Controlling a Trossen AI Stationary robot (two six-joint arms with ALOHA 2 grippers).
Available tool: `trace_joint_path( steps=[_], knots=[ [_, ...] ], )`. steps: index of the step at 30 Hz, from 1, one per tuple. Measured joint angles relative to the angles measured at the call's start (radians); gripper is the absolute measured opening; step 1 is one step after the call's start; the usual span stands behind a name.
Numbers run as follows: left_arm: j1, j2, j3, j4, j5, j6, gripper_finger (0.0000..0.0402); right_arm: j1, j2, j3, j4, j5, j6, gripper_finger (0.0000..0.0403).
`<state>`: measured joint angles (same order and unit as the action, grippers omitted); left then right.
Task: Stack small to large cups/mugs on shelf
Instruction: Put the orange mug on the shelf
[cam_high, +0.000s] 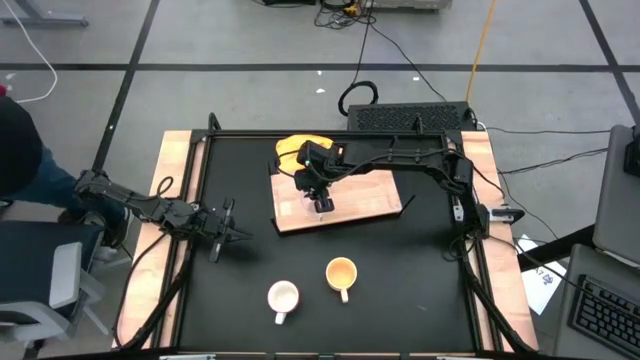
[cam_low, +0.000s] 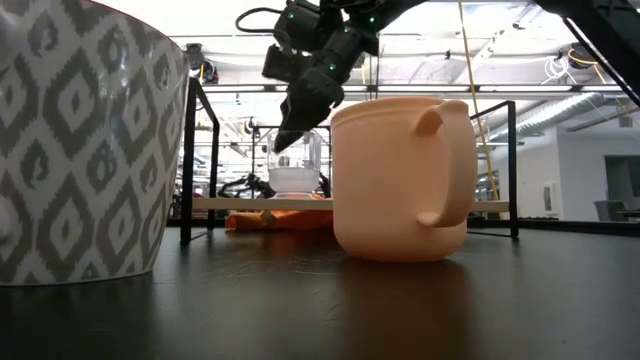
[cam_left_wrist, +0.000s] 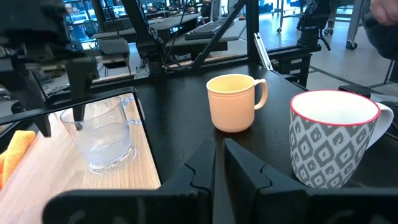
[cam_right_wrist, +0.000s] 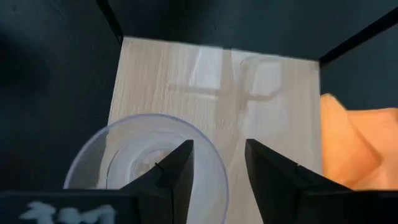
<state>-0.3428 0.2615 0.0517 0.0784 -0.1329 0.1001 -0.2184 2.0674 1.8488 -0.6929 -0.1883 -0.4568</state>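
Right gripper (cam_right_wrist: 217, 165) has its jaws apart, straddling the rim of the glass cup (cam_left_wrist: 102, 134), which stands upright on the wooden shelf (cam_high: 350, 195) next to the yellow cloth (cam_high: 295, 150). Left gripper (cam_left_wrist: 217, 171) sits low over the table's left side with jaws nearly together and nothing in them. The yellow mug (cam_high: 341, 274) and white mug (cam_high: 283, 297) are side by side on the black tabletop, well off the shelf.

Peach mug (cam_low: 400, 180) before glass cup (cam_low: 295, 165)
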Motion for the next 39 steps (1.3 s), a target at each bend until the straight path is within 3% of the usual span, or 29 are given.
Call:
trace_joint_path(
  steps=[19,23,31,39],
  knots=[
    [0.0,0.0,0.0,0.0,0.0,0.0,0.0035,0.013,-0.082,0.0,-0.037,-0.001,0.032,0.0132],
    [0.0,0.0,0.0,0.0,0.0,0.0,0.0035,0.017,-0.082,0.0,-0.038,-0.001,0.032,0.0104],
    [0.0,0.0,0.0,0.0,0.0,0.0,0.0035,0.023,-0.082,0.0,-0.071,-0.001,0.026,0.0011],
    [0.0,0.0,0.0,0.0,0.0,0.0,0.0035,0.038,-0.083,0.0,-0.086,-0.002,0.018,0.0001]
  ],
)
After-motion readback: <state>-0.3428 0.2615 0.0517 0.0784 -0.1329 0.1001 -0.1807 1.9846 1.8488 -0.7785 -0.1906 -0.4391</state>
